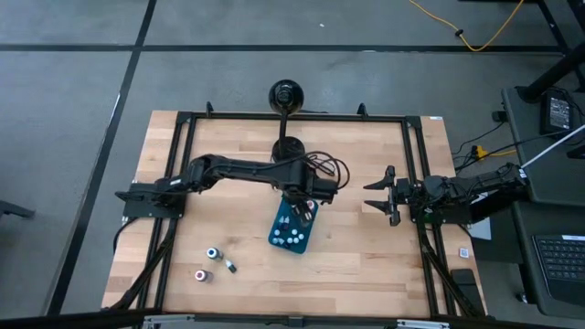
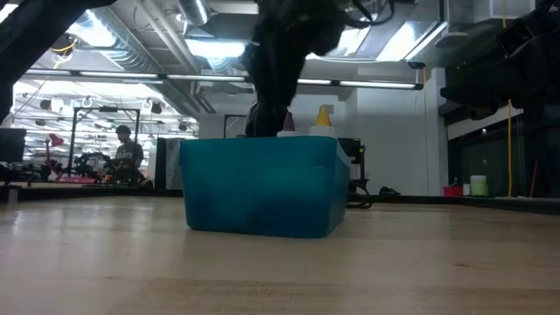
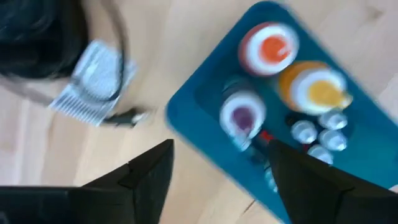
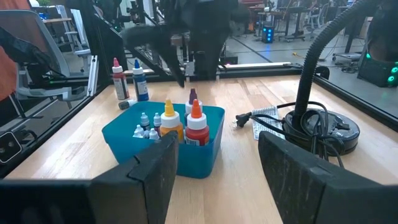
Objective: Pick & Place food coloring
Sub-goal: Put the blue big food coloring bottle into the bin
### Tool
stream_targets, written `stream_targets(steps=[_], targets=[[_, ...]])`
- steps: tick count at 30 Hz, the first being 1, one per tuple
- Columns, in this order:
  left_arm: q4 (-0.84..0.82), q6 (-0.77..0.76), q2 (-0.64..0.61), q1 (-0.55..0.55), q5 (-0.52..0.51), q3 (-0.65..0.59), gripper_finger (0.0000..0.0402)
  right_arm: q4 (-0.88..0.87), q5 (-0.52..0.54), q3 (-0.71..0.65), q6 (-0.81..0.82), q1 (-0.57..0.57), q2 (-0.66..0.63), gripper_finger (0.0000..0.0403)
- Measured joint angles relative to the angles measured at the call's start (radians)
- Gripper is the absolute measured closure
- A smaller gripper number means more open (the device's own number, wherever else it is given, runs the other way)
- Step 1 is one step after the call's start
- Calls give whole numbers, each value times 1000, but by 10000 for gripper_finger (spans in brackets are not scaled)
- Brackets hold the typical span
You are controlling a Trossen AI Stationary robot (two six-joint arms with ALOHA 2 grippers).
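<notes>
Several food coloring bottles stand in a teal tray (image 1: 294,239) near the table's middle. Among them are a red-capped one (image 3: 268,48), a yellow one (image 3: 314,87), a purple-capped one (image 3: 242,115) and tiny white-capped ones (image 3: 305,130). My left gripper (image 3: 217,180) hangs open over the tray's far end (image 1: 297,208), pointing down, with nothing between its fingers. Three more bottles rest on the table at the near left: a blue-capped one (image 4: 140,78) and a red-capped one (image 4: 118,78) upright, and a third (image 1: 229,266) on its side. My right gripper (image 1: 384,194) waits open at the right edge.
A black lamp base with coiled cable (image 1: 288,151) sits just beyond the tray, and a plug with a folded paper (image 3: 96,78) lies on the wood beside it. A black frame (image 1: 183,183) runs around the table. Bare wood lies on the tray's near side.
</notes>
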Motion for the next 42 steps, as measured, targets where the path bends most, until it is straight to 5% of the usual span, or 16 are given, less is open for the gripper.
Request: stream_targets(steps=[14, 29, 42], targets=[[-15, -284, -149, -64, 37, -148, 144, 0, 0, 0, 0, 0, 0, 179], [-14, -708, -414, -228, 173, -581, 144, 0, 0, 0, 0, 0, 1, 179], [98, -1017, -517, -419, 272, -805, 144, 0, 0, 0, 0, 0, 1, 179]])
